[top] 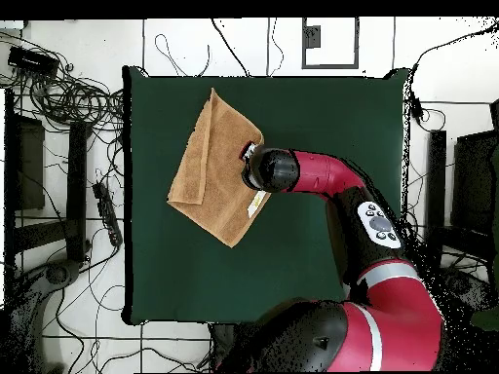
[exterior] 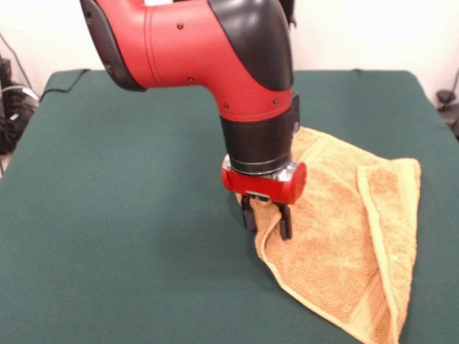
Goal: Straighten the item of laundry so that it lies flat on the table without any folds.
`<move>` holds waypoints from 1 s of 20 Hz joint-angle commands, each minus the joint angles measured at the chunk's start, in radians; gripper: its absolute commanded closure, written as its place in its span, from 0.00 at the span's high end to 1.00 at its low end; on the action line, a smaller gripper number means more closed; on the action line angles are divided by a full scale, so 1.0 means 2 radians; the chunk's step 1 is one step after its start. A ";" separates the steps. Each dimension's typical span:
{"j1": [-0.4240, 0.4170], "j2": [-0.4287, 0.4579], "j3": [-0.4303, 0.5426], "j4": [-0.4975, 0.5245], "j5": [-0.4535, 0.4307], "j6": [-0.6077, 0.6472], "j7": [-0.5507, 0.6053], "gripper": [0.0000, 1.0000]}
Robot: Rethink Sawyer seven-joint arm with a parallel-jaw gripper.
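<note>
The orange-tan towel point(exterior: 337, 236) lies on the right part of the dark green table point(exterior: 129, 215), near its front edge. One long side is folded over onto itself as a strip point(exterior: 391, 215). My gripper point(exterior: 267, 218) points straight down at the towel's left edge. Its fingers point(exterior: 248, 215) stand on either side of a pinched-up ridge of cloth without gripping it. In the overhead view the towel point(top: 214, 175) lies at the table's point(top: 322, 127) upper left. There the folded strip point(top: 193, 156) is on its left, and the arm's wrist point(top: 268, 170) hides the gripper.
The towel's lower corner reaches close to the table's front edge point(exterior: 215, 337). Cables and power strips point(top: 102, 209) lie on the floor left of the table in the overhead view. The red arm point(top: 341, 195) crosses the table's right half.
</note>
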 commanded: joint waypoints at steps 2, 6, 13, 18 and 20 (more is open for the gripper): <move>0.006 0.012 0.013 0.048 -0.012 0.000 0.000 1.00; 0.025 0.008 -0.009 0.043 -0.021 -0.017 0.020 0.00; 0.009 0.022 0.008 0.037 -0.016 -0.013 0.000 0.00; 0.004 0.018 0.012 0.043 -0.015 -0.009 -0.004 0.00; 0.001 0.018 0.015 0.044 -0.014 -0.007 -0.008 0.00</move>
